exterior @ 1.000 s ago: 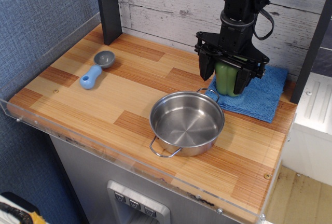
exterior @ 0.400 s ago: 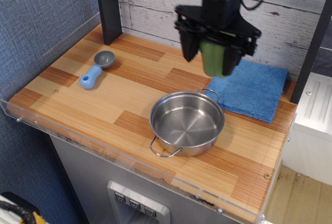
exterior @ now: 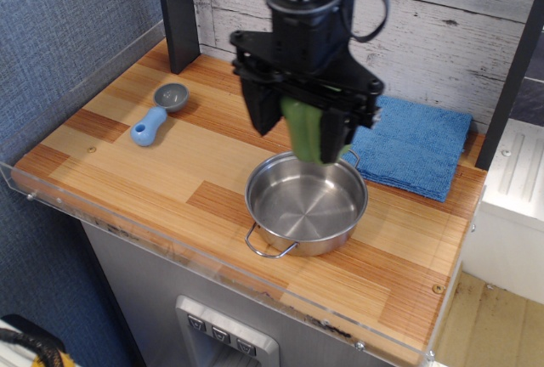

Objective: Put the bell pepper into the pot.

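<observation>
Whitewashed plank wall behind, blue textured wall on the left, striped wooden worktop (exterior: 170, 172) with a clear acrylic lip along the front and left edges. Black robot gripper (exterior: 306, 133) is clamped on the glossy green lobed bell pepper (exterior: 304, 129), held in the air over the far rim of the shallow round stainless-steel pot (exterior: 306, 203), which sits toward the front edge, right of centre. Pot is empty, two wire loop handles showing, one front, one rear. Blue folded cloth (exterior: 416, 146) lies near the back right corner, just beside the pot's rear handle. Small grey-and-blue scoop (exterior: 158, 112) sits well apart toward the back left.

Risks, as judged: pepper hangs over the rim rather than the pot's centre, so a release now could clip the edge and bounce it onto the cloth or worktop. Pot is shallow and the pepper glossy; dropping from height could make it roll out. Lowering too far could knock the pot or catch the rear handle.
</observation>
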